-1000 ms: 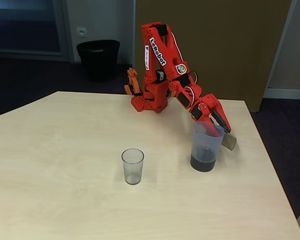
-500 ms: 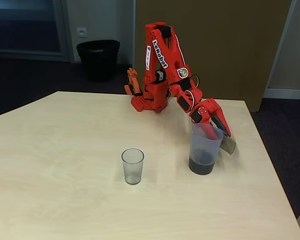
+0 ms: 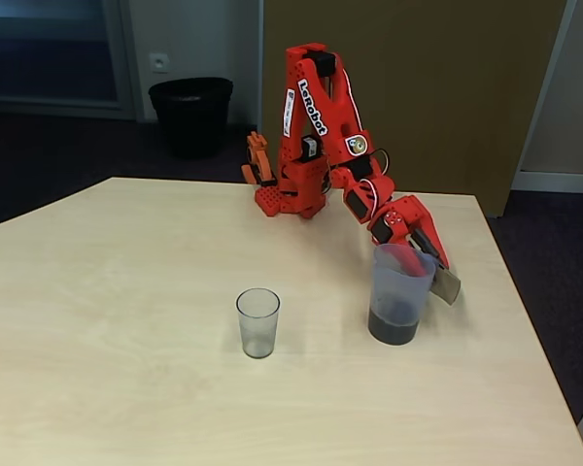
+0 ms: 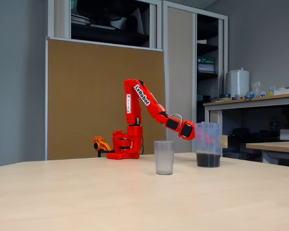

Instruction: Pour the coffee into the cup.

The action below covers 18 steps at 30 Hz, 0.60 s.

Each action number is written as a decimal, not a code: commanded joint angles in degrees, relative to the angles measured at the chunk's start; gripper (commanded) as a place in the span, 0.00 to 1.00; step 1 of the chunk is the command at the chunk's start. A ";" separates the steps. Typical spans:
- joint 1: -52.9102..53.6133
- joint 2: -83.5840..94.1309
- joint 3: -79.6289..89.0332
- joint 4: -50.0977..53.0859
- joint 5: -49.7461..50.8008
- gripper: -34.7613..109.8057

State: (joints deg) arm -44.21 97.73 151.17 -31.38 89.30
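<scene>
The cup [image 3: 257,322], a small clear tumbler, stands upright in the middle of the table and looks empty; it also shows at the centre of a fixed view [image 4: 164,157]. To its right is a taller bluish translucent jug [image 3: 400,289] with the coffee [image 3: 394,326] as a dark layer at its bottom [image 4: 208,160]. My red gripper [image 3: 423,257] reaches in low behind the jug to its handle. Both fingers are outside the wall by the grey handle [image 3: 447,283]. It is shut on the jug [image 4: 208,139], which stays upright.
The jug is close to the table's right edge [image 3: 525,320]. A black bin [image 3: 190,115] stands on the floor behind the table. The arm's base [image 3: 290,199] sits at the far edge, in front of a brown board [image 4: 86,96].
The arm has stretched out a little, and the gripper and jug have shifted slightly toward the table's front. The cup has not moved.
</scene>
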 commanded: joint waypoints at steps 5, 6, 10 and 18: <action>0.53 0.79 -0.18 -4.57 -2.90 0.24; 0.70 0.88 -0.09 -5.01 -3.16 0.24; 1.85 2.11 1.14 -5.89 -5.27 0.24; 3.96 7.91 5.54 -1.93 -8.00 0.24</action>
State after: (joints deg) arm -40.34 100.63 155.83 -34.45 81.65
